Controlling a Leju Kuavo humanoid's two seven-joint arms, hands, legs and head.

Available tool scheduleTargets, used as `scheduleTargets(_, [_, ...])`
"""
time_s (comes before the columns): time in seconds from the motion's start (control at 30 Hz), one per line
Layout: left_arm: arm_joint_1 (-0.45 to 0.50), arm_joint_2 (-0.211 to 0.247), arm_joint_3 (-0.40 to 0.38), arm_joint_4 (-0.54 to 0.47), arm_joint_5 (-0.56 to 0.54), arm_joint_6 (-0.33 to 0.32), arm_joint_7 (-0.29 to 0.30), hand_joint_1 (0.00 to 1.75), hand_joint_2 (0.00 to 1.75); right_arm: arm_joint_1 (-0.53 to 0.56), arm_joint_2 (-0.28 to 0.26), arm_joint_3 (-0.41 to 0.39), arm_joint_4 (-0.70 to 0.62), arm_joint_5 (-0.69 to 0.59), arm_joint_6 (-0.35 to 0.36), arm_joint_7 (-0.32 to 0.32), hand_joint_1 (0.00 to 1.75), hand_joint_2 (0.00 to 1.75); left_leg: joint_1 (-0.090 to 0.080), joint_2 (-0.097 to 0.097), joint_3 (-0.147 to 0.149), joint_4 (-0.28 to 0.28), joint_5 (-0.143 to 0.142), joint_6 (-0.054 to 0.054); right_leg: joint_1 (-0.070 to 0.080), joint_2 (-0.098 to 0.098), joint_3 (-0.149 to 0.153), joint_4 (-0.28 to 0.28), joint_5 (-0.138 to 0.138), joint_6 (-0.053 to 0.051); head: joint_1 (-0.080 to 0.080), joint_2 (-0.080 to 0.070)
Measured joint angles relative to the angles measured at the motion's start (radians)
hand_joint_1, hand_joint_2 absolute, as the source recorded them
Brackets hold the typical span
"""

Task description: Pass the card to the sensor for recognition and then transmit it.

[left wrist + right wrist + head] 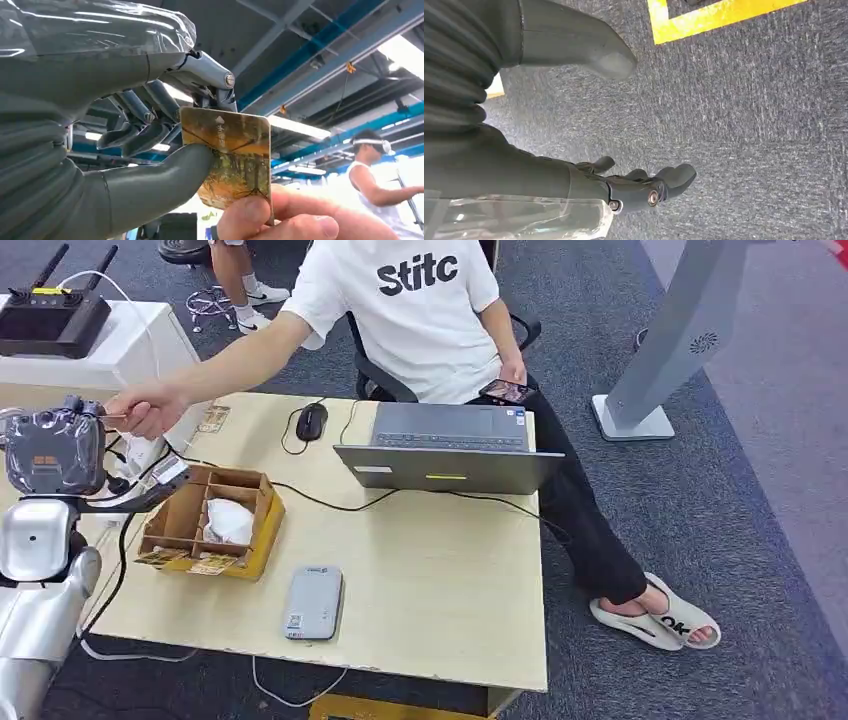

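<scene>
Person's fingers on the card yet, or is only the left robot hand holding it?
Touching. Left wrist view: person's fingers pinch the card at one edge while the left robot hand grips the other.

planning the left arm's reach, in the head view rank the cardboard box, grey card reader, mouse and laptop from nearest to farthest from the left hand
From the left hand, raised at the table's left edge:
1. cardboard box, just beside it on the table.
2. mouse and grey card reader, too close to call: mouse toward the far edge, reader toward the near edge.
3. laptop, farthest, in front of the seated person.
</scene>
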Motion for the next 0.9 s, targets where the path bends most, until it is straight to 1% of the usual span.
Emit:
scheduleTargets(0.03, [-0.002, -0.006, 0.0, 0.01, -0.003, 0.005, 0.003, 0.0, 0.0, 0.0, -0.001, 0.0, 0.0, 0.0, -0.003, 0.0, 0.0, 1.75, 0.0, 0.0, 0.0, 0.0, 0.0, 0.0, 0.0, 0.0, 0.0, 0.0, 0.0, 0.0, 0.0, 0.0])
scheduleTargets(0.13, [-0.011, -0.022, -0.001, 0.028, -0.003, 0.014, 0.018, 0.0, 0.0, 0.0, -0.001, 0.0, 0.001, 0.0, -0.006, 0.007, 0.0, 1.75, 0.0, 0.0, -0.001, 0.0, 0.0, 0.0, 0.0, -0.001, -0.001, 0.0, 0.0, 0.0, 0.0, 0.0])
scheduleTargets(0.2, [-0.013, -0.033, -0.001, 0.034, 0.016, 0.019, 0.017, 0.0, 0.0, -0.001, -0.001, 0.0, 0.002, 0.0, -0.006, 0.008, 0.0, 1.75, 0.0, 0.0, -0.001, 0.0, 0.0, 0.0, 0.0, -0.001, -0.001, 0.0, 0.0, 0.0, 0.0, 0.0])
scheduleTargets(0.33, [-0.012, -0.067, -0.001, 0.032, 0.105, 0.042, -0.036, 0.0, 0.0, 0.0, -0.001, 0.0, 0.002, 0.002, -0.006, 0.012, 0.0, 1.75, 0.0, -0.001, -0.001, 0.0, 0.0, 0.0, 0.0, -0.001, -0.001, 0.0, 0.0, 0.0, 0.0, 0.0])
scheduleTargets(0.4, [0.004, -0.09, -0.001, -0.005, 0.179, 0.042, -0.079, 0.0, 0.0, 0.0, -0.001, 0.0, 0.002, 0.002, -0.006, 0.014, 0.0, 1.75, 0.0, -0.001, -0.001, 0.0, 0.0, 0.0, 0.0, -0.001, -0.001, 0.0, 0.0, 0.0, 0.0, 0.0])
scheduleTargets(0.43, [0.015, -0.1, -0.001, -0.033, 0.201, 0.037, -0.087, 0.0, 0.0, 0.0, -0.001, 0.0, 0.002, 0.002, -0.006, 0.014, 0.0, 1.75, 0.0, -0.001, -0.001, 0.0, 0.0, 0.0, 0.0, -0.001, 0.0, 0.0, 0.0, 0.0, 0.0, 0.0])
scheduleTargets(0.53, [0.031, -0.122, -0.001, -0.084, 0.213, 0.03, -0.087, 0.0, 0.0, 0.0, -0.001, 0.0, 0.002, 0.002, -0.006, 0.015, 0.0, 1.75, 0.0, -0.001, -0.001, 0.0, 0.0, 0.0, 0.0, -0.001, 0.0, 0.0, 0.0, 0.0, 0.0, 0.0])
scheduleTargets(0.6, [0.037, -0.128, -0.001, -0.108, 0.214, 0.029, -0.087, 0.0, 0.0, 0.0, -0.001, 0.0, 0.002, 0.001, -0.006, 0.015, 0.0, 1.75, 0.0, -0.001, -0.001, 0.0, 0.0, 0.0, 0.0, -0.001, 0.0, 0.0, 0.0, 0.0, 0.0, 0.0])
scheduleTargets(0.8, [0.048, -0.14, -0.001, -0.14, 0.216, 0.028, -0.088, 0.0, 0.0, 0.0, -0.001, 0.0, 0.002, 0.001, -0.006, 0.015, 0.0, 1.75, 0.0, -0.001, -0.001, 0.0, 0.0, 0.0, 0.0, -0.002, 0.0, 0.0, 0.0, 0.0, 0.0, 0.0])
scheduleTargets(0.83, [0.049, -0.141, -0.001, -0.144, 0.226, 0.027, -0.096, 0.0, 1.75, 0.0, -0.001, 0.0, 0.002, 0.001, -0.006, 0.015, 0.0, 1.75, 0.0, -0.001, -0.001, 0.0, 0.0, 0.0, 0.0, -0.001, 0.0, 0.0, 0.0, 0.0, 0.0, 0.0])
scheduleTargets(0.87, [0.054, -0.145, -0.001, -0.153, 0.259, 0.013, -0.118, 0.0, 1.75, 0.0, -0.001, 0.0, 0.002, -0.002, -0.006, 0.016, 0.0, 1.75, 0.0, -0.001, -0.001, 0.0, 0.0, 0.0, 0.0, -0.001, 0.0, 0.0, 0.0, 0.0, 0.0, 0.0])
scheduleTargets(0.9, [0.066, -0.15, -0.001, -0.175, 0.304, -0.02, -0.143, 0.0, 1.75, 0.0, -0.001, 0.0, 0.002, -0.006, -0.005, 0.018, 0.0, 1.75, 0.0, -0.001, -0.001, 0.0, 0.0, 0.0, 0.0, -0.001, 0.0, 0.0, 0.0, 0.0, 0.0, 0.0])
